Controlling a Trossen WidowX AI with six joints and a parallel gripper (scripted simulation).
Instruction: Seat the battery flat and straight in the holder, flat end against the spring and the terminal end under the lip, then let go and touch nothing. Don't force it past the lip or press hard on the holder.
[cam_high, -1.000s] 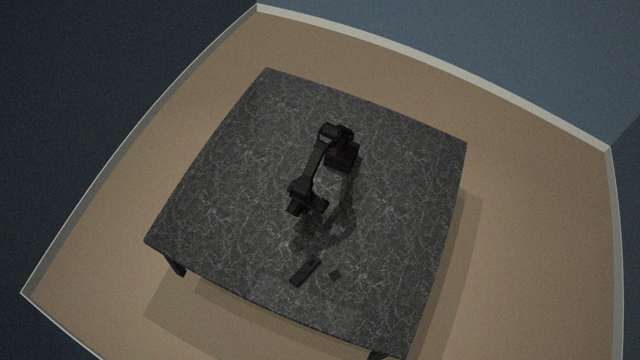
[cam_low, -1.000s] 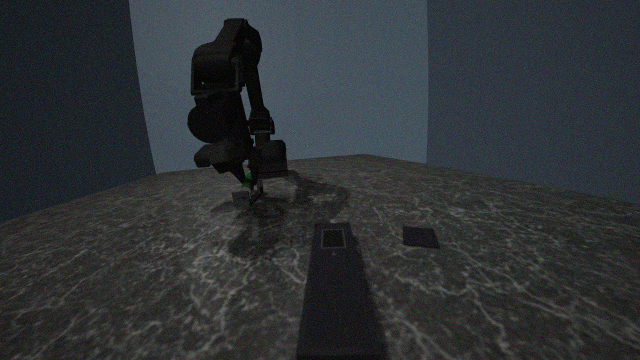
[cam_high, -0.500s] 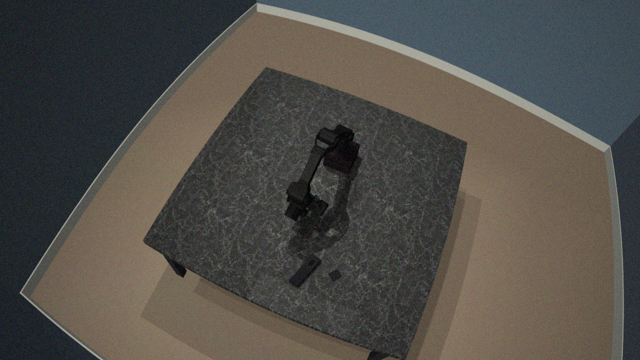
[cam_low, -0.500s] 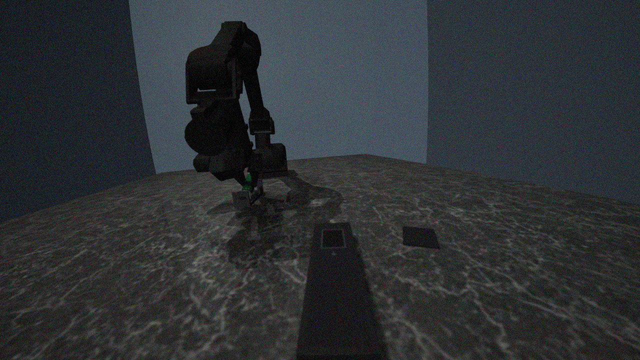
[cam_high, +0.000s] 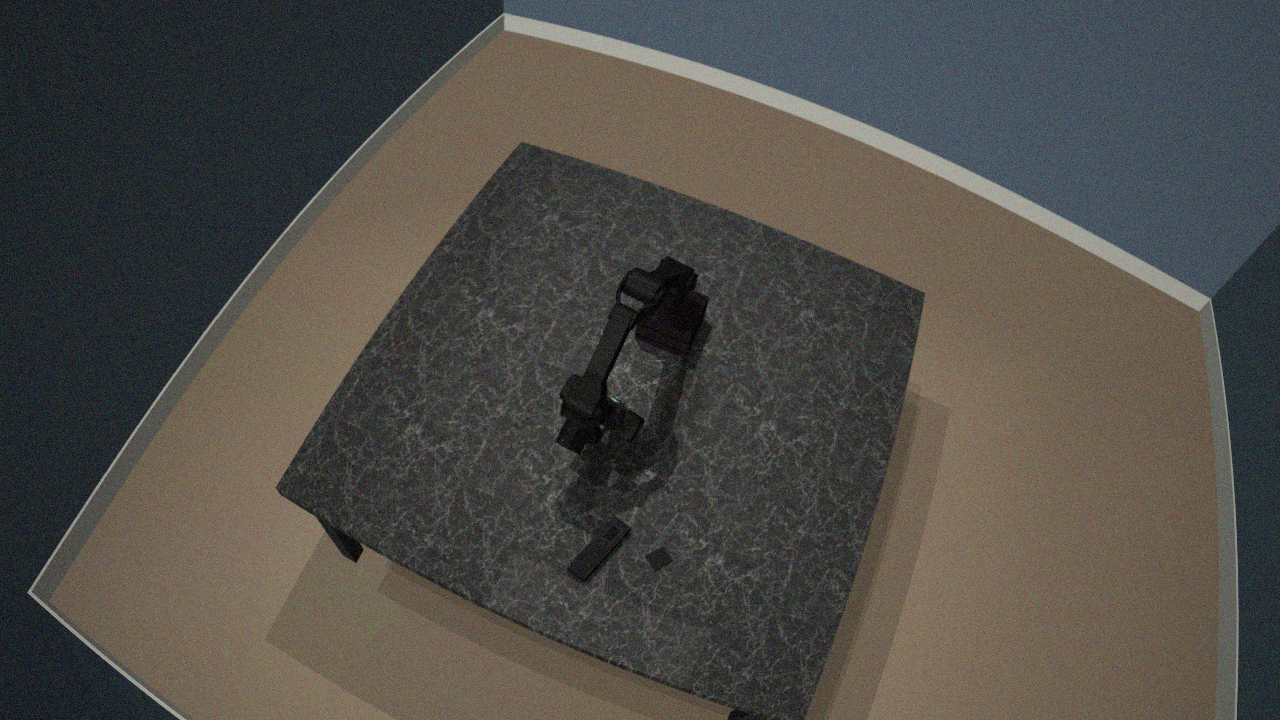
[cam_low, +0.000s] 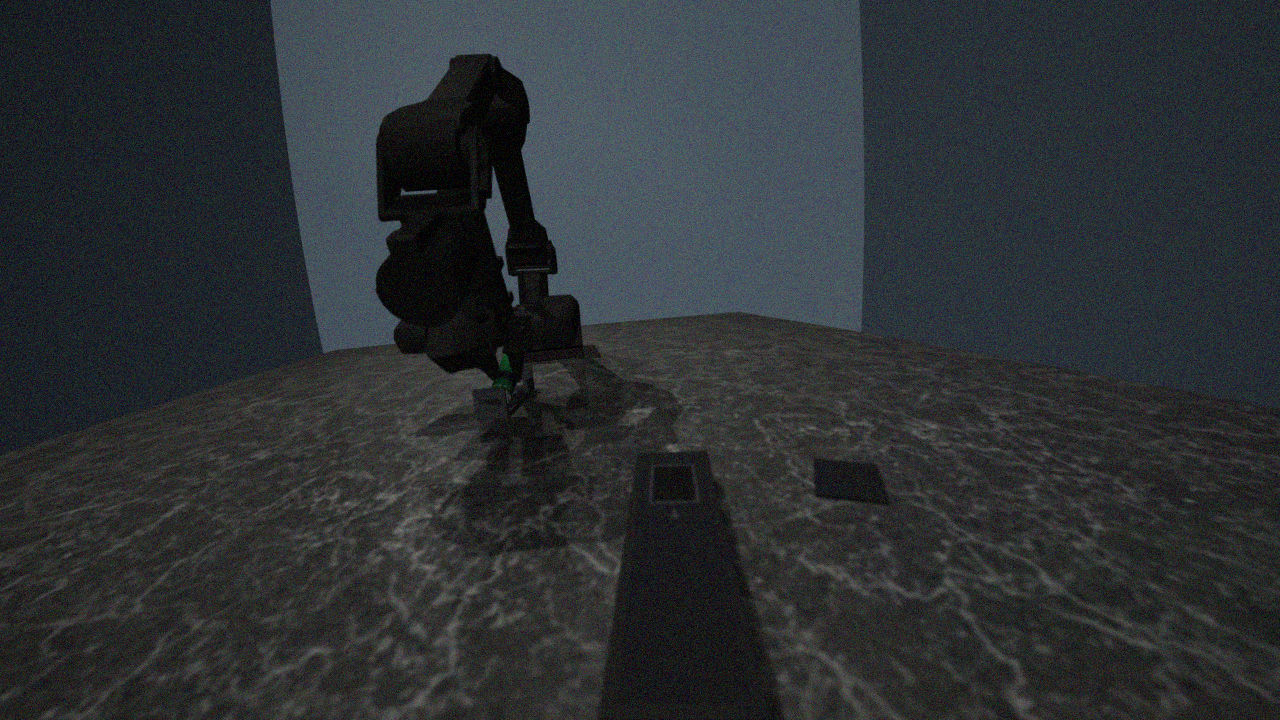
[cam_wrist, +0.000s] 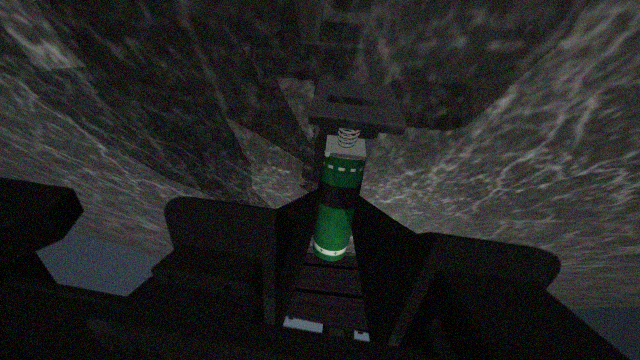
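My gripper (cam_wrist: 336, 198) is shut on the green battery (cam_wrist: 334, 224) (cam_low: 504, 365), around its black band. In the wrist view the battery's flat end is at the pale plate of the spring (cam_wrist: 349, 136), which looks compressed. The end with the white ring and plus marks is farther from the camera. In the exterior view the battery leans, with its upper end raised. The grey holder (cam_wrist: 372, 111) (cam_low: 489, 403) sits on the table; its end wall is behind the spring. The lip and most of the holder's bed are hidden by the fingers and battery.
A long black box (cam_high: 597, 551) (cam_low: 682, 591) with a small framed window lies in front of the arm. A flat dark square (cam_high: 659, 558) (cam_low: 848, 480) lies beside it. The arm's base (cam_high: 673, 319) stands behind the holder on the marbled table (cam_high: 465, 376).
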